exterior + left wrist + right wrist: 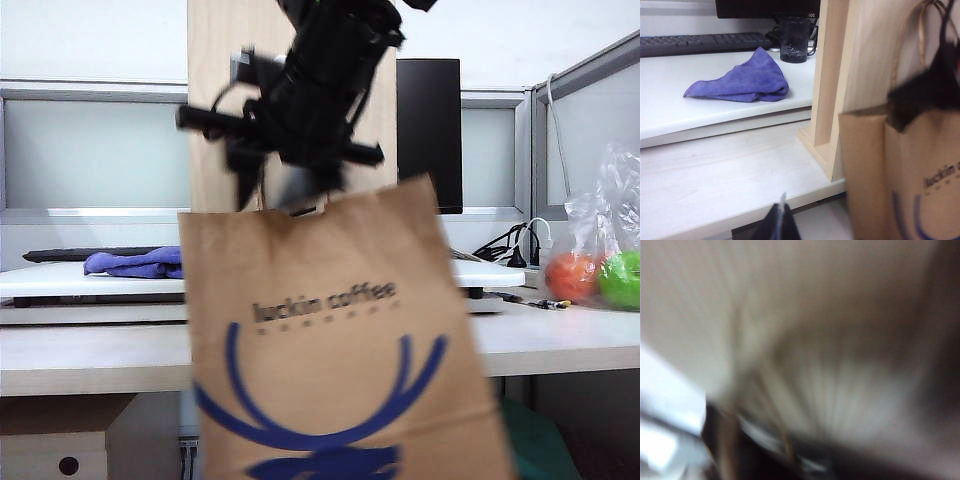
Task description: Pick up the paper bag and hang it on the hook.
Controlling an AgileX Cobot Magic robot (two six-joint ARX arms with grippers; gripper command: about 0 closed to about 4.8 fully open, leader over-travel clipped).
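Hanging in front of the board (215, 100), the bag (340, 350) is dangling from up near the top, its printed face toward the room and its lower part dropping below the bench (560, 340) edge. The right gripper (300, 150) is sitting just above the bag's mouth, close against the board; its fingers are apart, though its own camera is giving only blur. From the left wrist view a handle (922, 35) is looping up along the board, but the hook itself is hidden behind the arm.

The step looks to be seating the handle on the hook. Doing it well means keeping the loop taut, letting the weight settle onto the prong, and only then easing the fingers away, straight back, so the loop is not dragged off.

The left gripper (779, 225) is idling low over the bench, fingers together, well apart from the bag.
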